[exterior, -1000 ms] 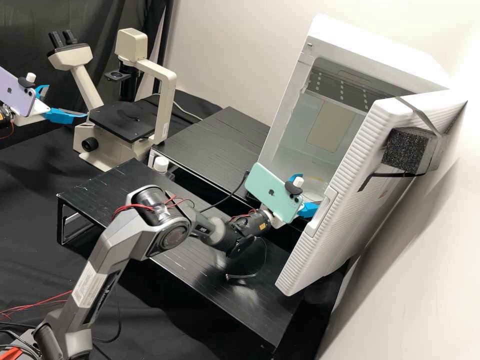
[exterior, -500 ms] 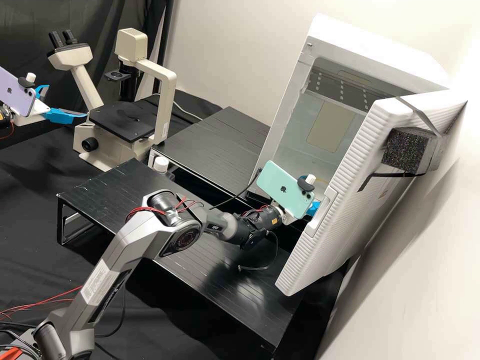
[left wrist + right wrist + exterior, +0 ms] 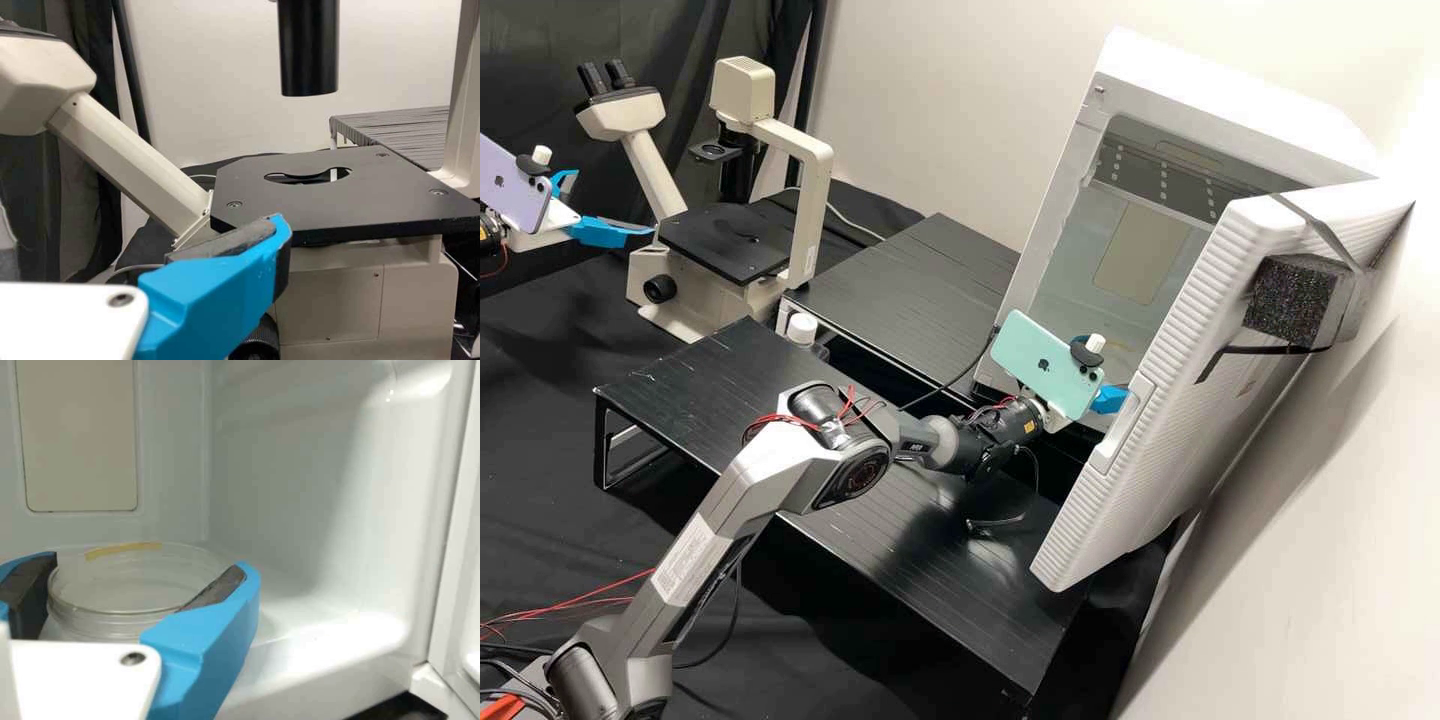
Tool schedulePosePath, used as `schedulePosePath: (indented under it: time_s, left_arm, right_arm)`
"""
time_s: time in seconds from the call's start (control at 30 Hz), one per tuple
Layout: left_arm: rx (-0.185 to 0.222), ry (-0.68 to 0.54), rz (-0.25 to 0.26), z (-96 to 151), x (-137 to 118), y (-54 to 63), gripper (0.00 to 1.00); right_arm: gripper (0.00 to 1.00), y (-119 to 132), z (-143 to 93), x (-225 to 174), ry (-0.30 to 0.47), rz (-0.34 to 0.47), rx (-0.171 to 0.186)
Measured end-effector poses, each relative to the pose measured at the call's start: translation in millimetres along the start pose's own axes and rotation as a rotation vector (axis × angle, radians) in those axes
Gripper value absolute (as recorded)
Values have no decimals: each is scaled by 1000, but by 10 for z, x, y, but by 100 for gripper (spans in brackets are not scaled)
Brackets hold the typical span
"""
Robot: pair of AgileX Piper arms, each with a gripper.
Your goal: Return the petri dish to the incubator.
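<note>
In the high view my right gripper (image 3: 1109,400) reaches past the phone into the incubator (image 3: 1240,95), behind the edge of its opened door. The right wrist view has the right gripper (image 3: 148,568) shut on the clear petri dish (image 3: 116,610), a dark pad on either side of its wall. The dish looks level, with a strip of yellow tape at its far rim; whether its base touches the incubator floor (image 3: 322,649), I cannot tell. My left gripper (image 3: 613,202) stands open and empty beside the microscope. In the left wrist view, one blue finger of the left gripper (image 3: 139,241) is visible.
The incubator door (image 3: 1210,330) stands wide open to the right of the right gripper. A microscope (image 3: 730,240) is at the back left. Low black racks (image 3: 920,290) stand left of the incubator, and a small white-capped bottle (image 3: 802,328) is between them.
My right gripper first moved right and deeper behind the door edge, then slightly back left and up, the dish moving with it. The left arm has kept still.
</note>
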Motion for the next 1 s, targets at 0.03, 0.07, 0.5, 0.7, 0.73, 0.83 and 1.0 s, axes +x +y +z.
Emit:
schedulePosePath:
  time_s: [0.03, 0.07, 0.5, 0.7, 0.73, 0.83, 1.0]
  left_arm:
    - [0, 0, 0, 0, 0, 0, 100]
    - [0, 0, 0, 0, 0, 0, 100]
    - [0, 0, 0, 0, 0, 0, 100]
    - [0, 0, 0, 0, 0, 0, 100]
    - [0, 0, 0, 0, 0, 0, 100]
    - [0, 0, 0, 0, 0, 0, 100]
    - [0, 0, 0, 0, 0, 0, 100]
  right_arm:
    - [100, 1, -1, 5, 0, 0, 0]
    - [100, 2, -2, 11, 0, 0, 0]
    - [100, -30, 32, 14, -14, -13, 0]
    - [100, -32, 22, -47, -7, -17, -8]
    - [100, -30, 15, -69, -5, -20, -11]
    - [100, -9, -17, -167, -2, -24, -16]
    - [100, 40, -89, -441, 11, -23, -28]
